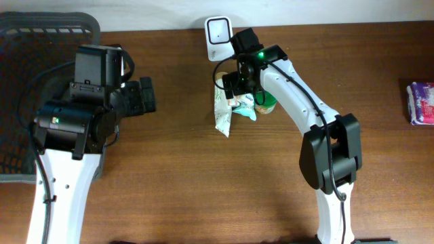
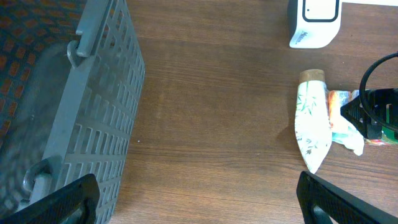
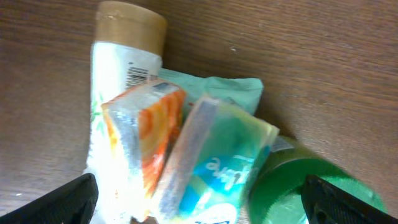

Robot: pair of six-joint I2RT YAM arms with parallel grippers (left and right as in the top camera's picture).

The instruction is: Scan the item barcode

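Note:
The white barcode scanner (image 1: 218,37) (image 2: 314,22) stands at the table's back edge. Just in front of it is a small pile of items. It holds a white tube (image 1: 222,115) (image 2: 313,121) (image 3: 121,68) with a tan cap and a barcode near the cap, an orange packet (image 3: 146,134), a teal sponge pack (image 3: 221,162) and a green round lid (image 1: 266,104) (image 3: 311,193). My right gripper (image 1: 237,87) (image 3: 202,208) hovers open directly over the pile, its fingers either side of the packets and holding nothing. My left gripper (image 1: 146,95) (image 2: 199,198) is open over bare wood, left of the pile.
A grey plastic basket (image 1: 41,30) (image 2: 93,112) fills the far left, close beside the left arm. A purple-and-white pack (image 1: 422,103) lies at the right edge of the table.

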